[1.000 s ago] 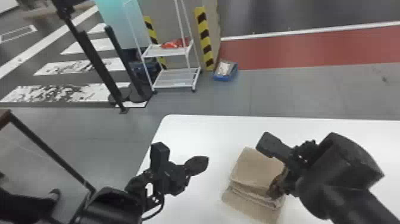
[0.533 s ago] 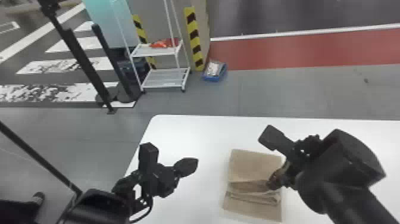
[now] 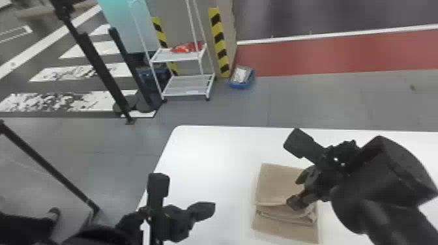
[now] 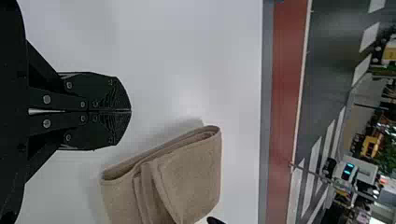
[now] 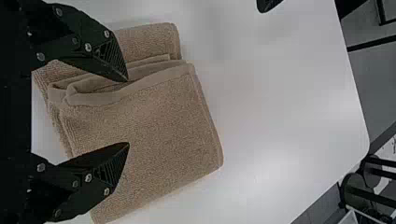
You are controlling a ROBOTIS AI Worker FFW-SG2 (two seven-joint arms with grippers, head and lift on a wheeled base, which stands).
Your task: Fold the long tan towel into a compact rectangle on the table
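Towel: folded into a layered, near-square stack, flat on the table, at 3 o'clock from the left gripper; the flat support presumably lets the layers be squared without lifting.
Inner edges: uneven, crossing the stack on its 6 o'clock side in the head view; probably the part needing alignment.
Right gripper: over the towel, fingers apart, nothing clamped between them; the wide stance likely suits pressing or tidying the fold. Contact cannot be told.
Left gripper: fingers together and empty, at the towel's 9 o'clock, likely placed aside to leave the right arm room.
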